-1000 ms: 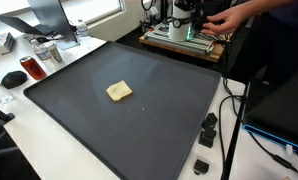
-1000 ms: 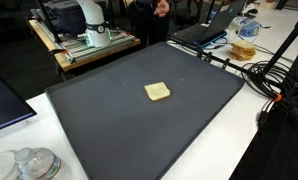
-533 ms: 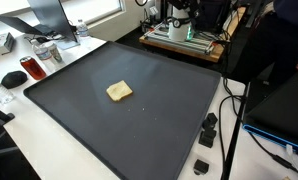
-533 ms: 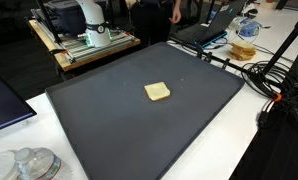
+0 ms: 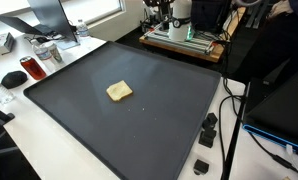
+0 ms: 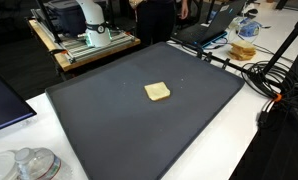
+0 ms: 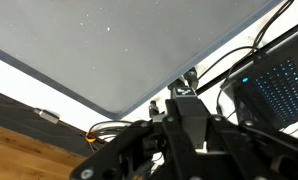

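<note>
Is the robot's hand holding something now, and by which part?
A dark grey thing is held between the fingers. The hand is shut on it in the wrist view, and the small slice of bread lies alone on the dark mat, apart from it.

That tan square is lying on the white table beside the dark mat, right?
Not quite. The tan square lies on the dark mat itself, near its middle, not on the white table beside it. It shows in both exterior views.
</note>
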Robot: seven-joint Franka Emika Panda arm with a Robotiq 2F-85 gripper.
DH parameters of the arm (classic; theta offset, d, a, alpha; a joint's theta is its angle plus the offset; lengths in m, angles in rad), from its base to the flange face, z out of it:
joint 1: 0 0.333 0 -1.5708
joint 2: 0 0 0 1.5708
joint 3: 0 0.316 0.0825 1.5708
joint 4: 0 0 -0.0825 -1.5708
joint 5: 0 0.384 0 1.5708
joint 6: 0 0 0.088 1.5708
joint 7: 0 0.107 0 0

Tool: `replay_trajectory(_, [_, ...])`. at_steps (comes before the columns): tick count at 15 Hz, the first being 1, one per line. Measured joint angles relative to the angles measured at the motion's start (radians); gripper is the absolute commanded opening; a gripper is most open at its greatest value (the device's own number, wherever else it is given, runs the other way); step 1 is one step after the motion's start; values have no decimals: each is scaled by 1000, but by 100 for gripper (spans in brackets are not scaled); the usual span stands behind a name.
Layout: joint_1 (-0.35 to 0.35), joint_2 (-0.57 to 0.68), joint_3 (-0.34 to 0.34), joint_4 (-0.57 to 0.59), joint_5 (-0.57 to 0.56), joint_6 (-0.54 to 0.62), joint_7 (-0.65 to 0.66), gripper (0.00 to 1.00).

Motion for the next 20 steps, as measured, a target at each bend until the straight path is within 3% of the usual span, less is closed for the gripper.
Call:
replay_trajectory(5, [8, 0, -1, -2, 1, 0, -5, 22])
replay_trajectory(6, [8, 0, -1, -2, 1, 0, -5, 5])
replay_trajectory(10, [8, 14, 0, 1, -3, 24, 14, 5])
replay_trajectory(15, [4, 132, 9, 13, -52, 229, 98, 5])
replay_trajectory(20, [-41, 294, 9, 52, -273, 442, 353, 5])
